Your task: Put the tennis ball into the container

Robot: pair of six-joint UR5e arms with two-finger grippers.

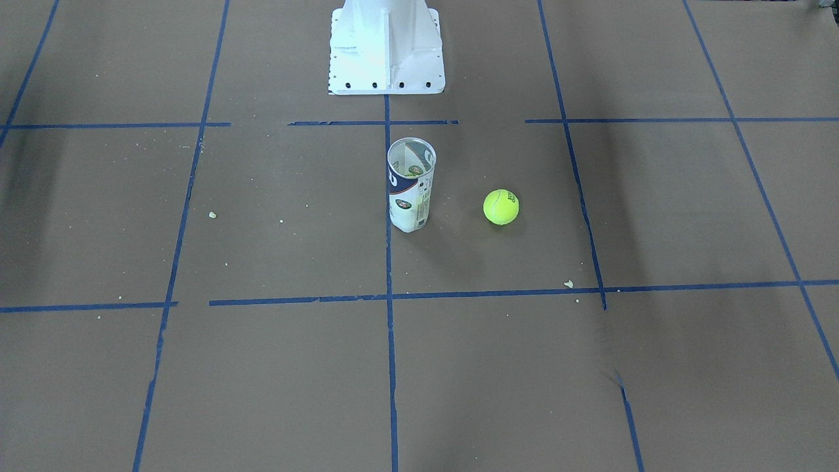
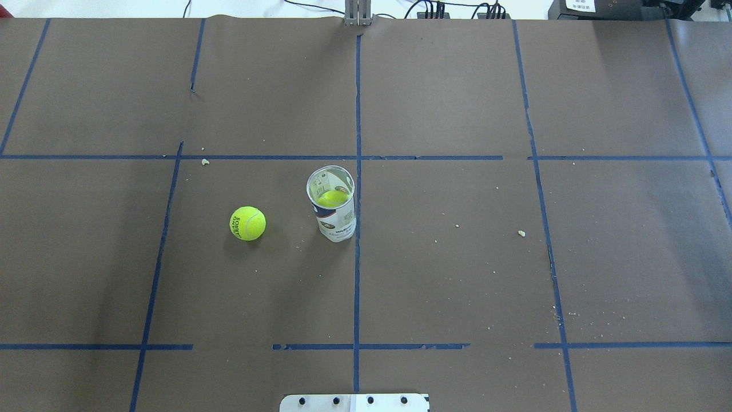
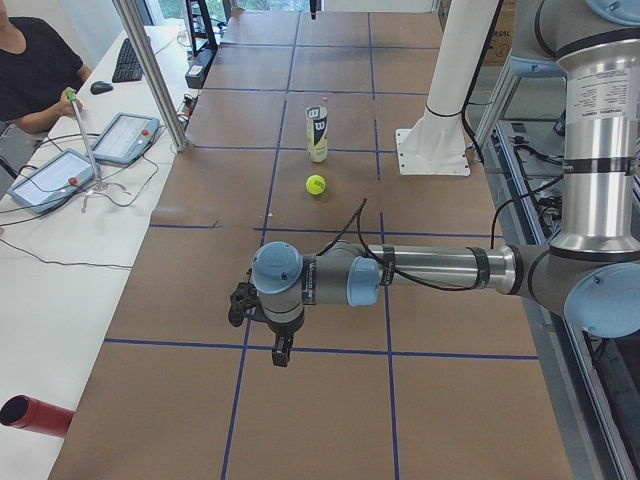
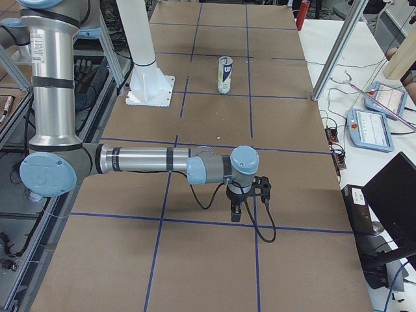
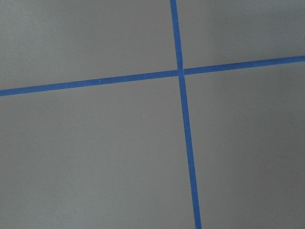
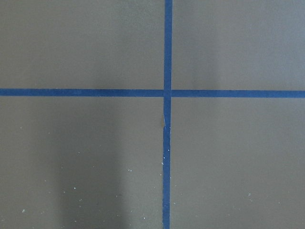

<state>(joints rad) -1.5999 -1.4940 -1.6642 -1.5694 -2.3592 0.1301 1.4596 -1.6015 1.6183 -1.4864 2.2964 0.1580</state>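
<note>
Brown paper covers the table [image 2: 457,274], ruled into squares by blue tape [image 2: 357,114]. Item 1: tennis ball [image 2: 247,223], fuzzy yellow-green with dark lettering, resting on the paper on the robot's left of the container, near it but not touching, outside the tube. Item 2: container [image 2: 331,206], a clear tube with a dark blue and white label, standing upright with its top open, just beside the centre tape line and some way out from the white base [image 1: 387,46]; a yellow-green shape shows inside it through the open mouth in the overhead view. Item 3: left gripper [image 3: 283,352], pointing down over the paper close to a tape crossing at the robot's left end of the table, well apart from ball and tube, nothing seen in it; only the side view shows it, so I cannot tell whether its fingers are spread or pressed together. Item 4: right gripper [image 4: 236,213], likewise pointing down close to a tape line toward the robot's right end, well apart from the tube; whether it is spread or closed cannot be told either. Both wrist views show only bare paper and 1 tape crossing each.
</note>
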